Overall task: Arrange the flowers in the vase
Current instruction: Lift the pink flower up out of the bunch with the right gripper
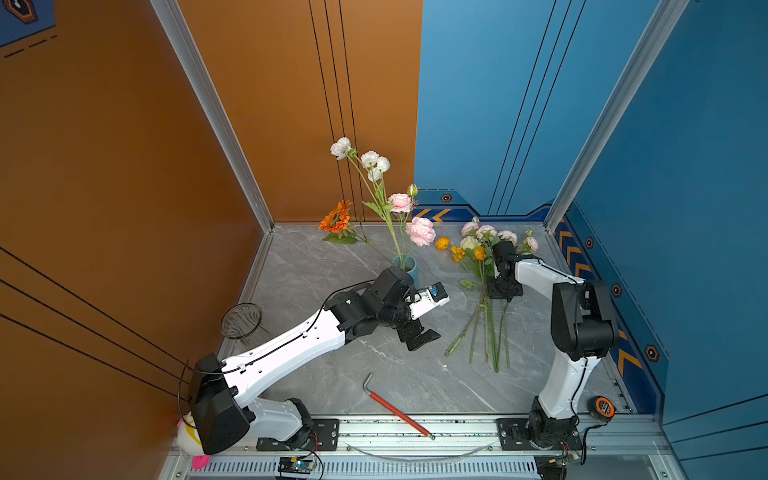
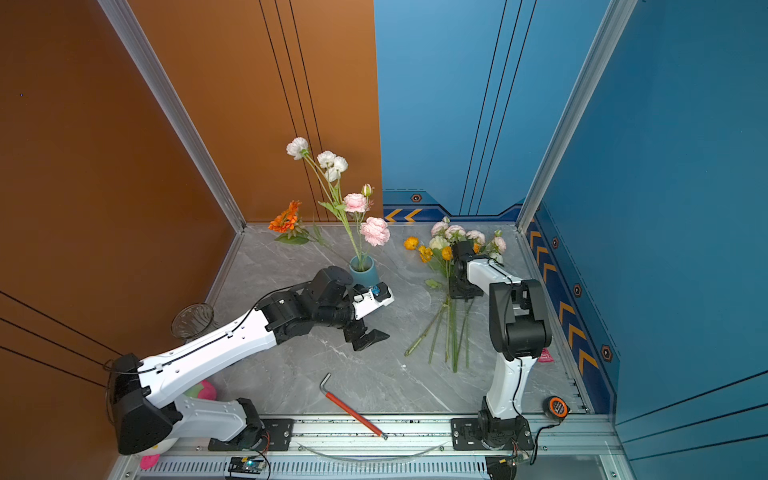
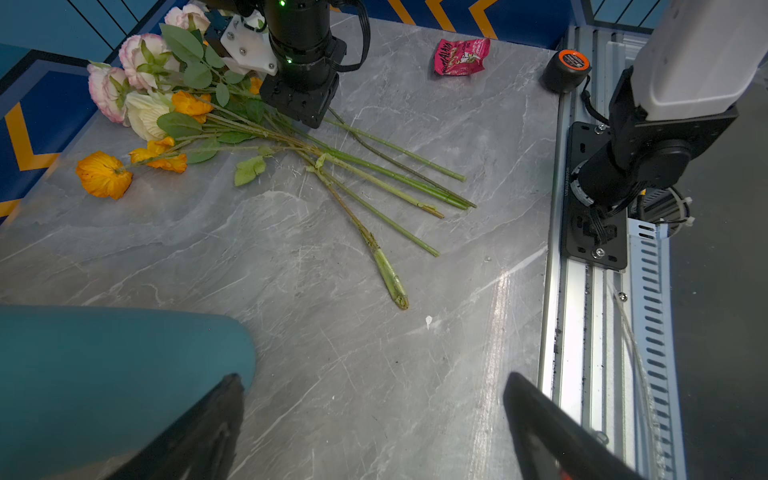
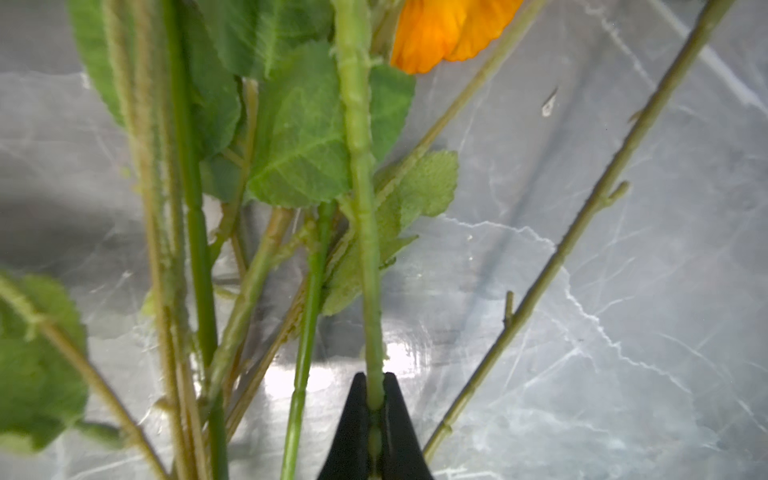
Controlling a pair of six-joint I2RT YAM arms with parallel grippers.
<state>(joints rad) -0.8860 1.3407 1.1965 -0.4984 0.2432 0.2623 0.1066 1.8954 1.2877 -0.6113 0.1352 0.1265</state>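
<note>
Flowers (image 1: 478,253) lie on the table (image 1: 332,374); vase (image 1: 411,270) stands to their left.

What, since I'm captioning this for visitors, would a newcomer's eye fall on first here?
Probably the tall white and pink flowers standing in the teal vase at the back of the grey table, bright against the orange wall. Next comes the loose bunch lying flat to the right in both top views, where the right gripper is shut on one green stem.
</note>
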